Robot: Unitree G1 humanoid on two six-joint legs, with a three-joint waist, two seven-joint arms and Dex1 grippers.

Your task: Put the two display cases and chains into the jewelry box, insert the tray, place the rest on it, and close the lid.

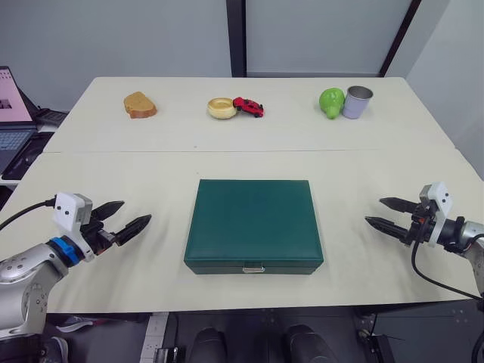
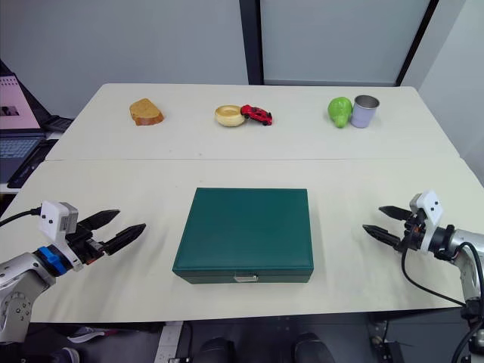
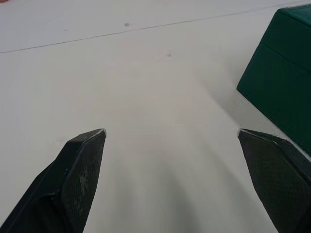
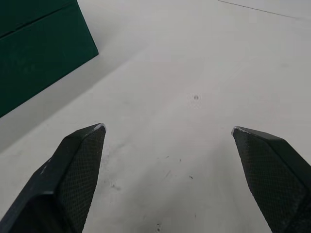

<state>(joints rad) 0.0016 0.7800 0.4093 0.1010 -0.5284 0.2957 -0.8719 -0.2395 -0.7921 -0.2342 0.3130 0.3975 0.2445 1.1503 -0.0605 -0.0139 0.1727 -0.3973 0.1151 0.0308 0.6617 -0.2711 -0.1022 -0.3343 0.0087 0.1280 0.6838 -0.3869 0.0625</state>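
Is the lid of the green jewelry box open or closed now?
Closed. The lid lies flat on the jewelry box, and no cream lining shows.

It looked like a robotics lab or test room set up in an office. Two plain cream tables were pushed together into one long surface (image 1: 113, 162), standing before bare grey wall panels (image 1: 113, 38) split by a dark upright post (image 1: 236, 38). Along the far edge sat a mixed row of props, spaced apart: a piece of bread (image 1: 140, 105), a small yellow bowl (image 1: 221, 108) touching a red toy car (image 1: 249, 107), and a green pear (image 1: 330, 103) beside a metal cup (image 1: 357, 102). An open laptop (image 1: 13, 113) sat off to the left on a side desk.
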